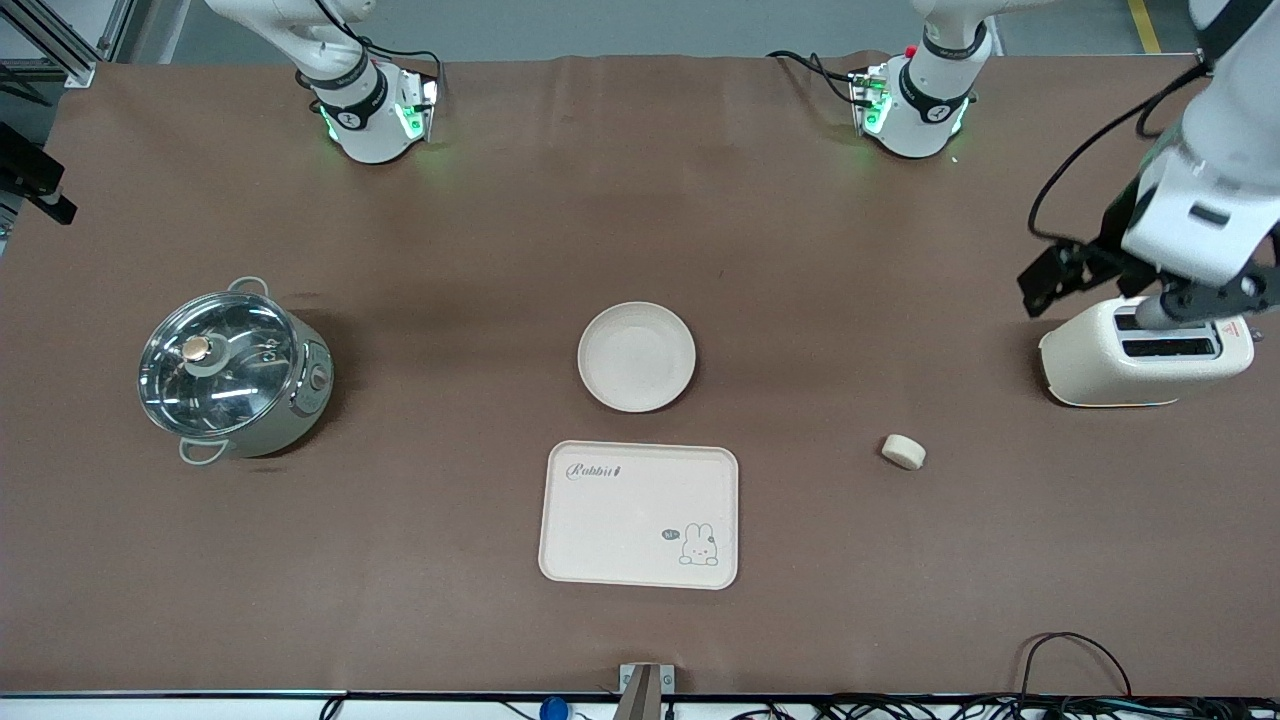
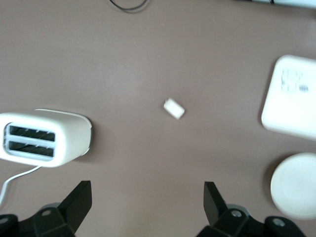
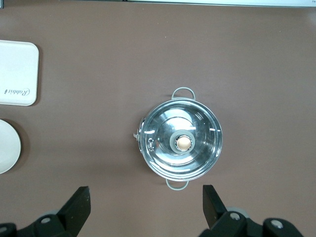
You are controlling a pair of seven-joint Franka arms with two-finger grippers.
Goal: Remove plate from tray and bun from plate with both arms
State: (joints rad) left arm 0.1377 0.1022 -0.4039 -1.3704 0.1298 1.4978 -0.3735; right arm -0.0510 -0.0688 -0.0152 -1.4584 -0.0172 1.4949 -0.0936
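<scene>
The round cream plate (image 1: 636,357) sits empty on the brown table, just farther from the front camera than the rectangular "Rabbit" tray (image 1: 640,514), which is also empty. The small pale bun (image 1: 903,451) lies on the table toward the left arm's end, near the toaster. My left gripper (image 2: 148,197) is open and empty, up in the air over the toaster; its view shows the bun (image 2: 174,108), tray (image 2: 291,98) and plate (image 2: 296,185). My right gripper (image 3: 144,200) is open and empty, high over the pot, and it is partly in the front view, at the left edge.
A cream two-slot toaster (image 1: 1145,352) stands at the left arm's end, under the left hand. A steel pot with a glass lid (image 1: 232,370) stands at the right arm's end. Cables run along the table's front edge.
</scene>
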